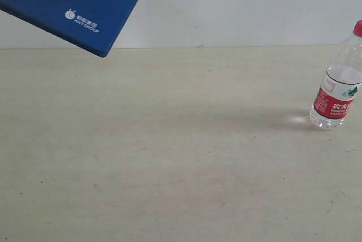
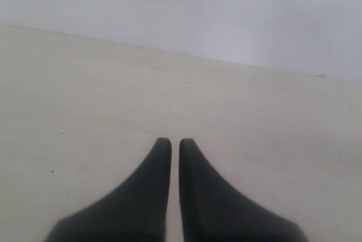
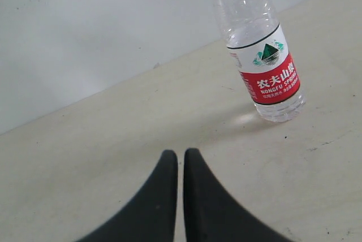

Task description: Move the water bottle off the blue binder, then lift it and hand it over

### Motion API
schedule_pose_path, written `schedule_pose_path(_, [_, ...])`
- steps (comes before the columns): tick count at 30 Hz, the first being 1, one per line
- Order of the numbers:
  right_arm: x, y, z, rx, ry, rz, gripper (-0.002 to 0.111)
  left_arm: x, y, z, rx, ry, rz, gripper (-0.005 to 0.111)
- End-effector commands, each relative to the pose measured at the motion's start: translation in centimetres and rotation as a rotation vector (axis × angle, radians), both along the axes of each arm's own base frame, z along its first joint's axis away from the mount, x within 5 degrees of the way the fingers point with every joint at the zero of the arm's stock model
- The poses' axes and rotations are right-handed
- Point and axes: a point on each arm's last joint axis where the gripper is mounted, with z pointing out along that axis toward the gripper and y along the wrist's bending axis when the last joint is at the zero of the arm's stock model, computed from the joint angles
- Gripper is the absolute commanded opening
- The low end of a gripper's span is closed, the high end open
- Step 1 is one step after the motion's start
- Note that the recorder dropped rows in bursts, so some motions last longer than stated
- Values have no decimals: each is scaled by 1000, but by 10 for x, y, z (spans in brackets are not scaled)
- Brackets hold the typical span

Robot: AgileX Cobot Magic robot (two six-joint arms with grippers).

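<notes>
The water bottle [image 1: 338, 83] stands upright on the pale table at the far right of the exterior view, apart from the binder. It is clear, with a red cap and a red-and-white label. The right wrist view also shows the water bottle [image 3: 263, 55], standing some way beyond my right gripper [image 3: 180, 154], which is shut with nothing between its fingers. The blue binder [image 1: 73, 1] fills the upper left corner of the exterior view, tilted, its white logo showing; what holds it is out of view. My left gripper [image 2: 171, 142] is shut and empty above bare table. Neither gripper appears in the exterior view.
The pale wooden table [image 1: 169, 157] meets a white wall [image 1: 237, 10] along its back edge. The same table edge and wall [image 2: 226, 10] show in the left wrist view.
</notes>
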Motion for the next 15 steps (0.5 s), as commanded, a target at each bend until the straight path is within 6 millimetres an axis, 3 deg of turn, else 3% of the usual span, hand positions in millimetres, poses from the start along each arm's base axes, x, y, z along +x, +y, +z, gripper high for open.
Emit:
schedule_pose_path(1, [0,0,1,-8,-13,5,0,0,0,-1,1,-3,3,5])
schedule_pose_path(10, [0,1,2,-8,-16,10,0,0,0,-1,1,-3,3,5])
schedule_pose_path(15, [-2,-10,1,-35,-13,-176,0,0,0,-1,1,-3,3,5])
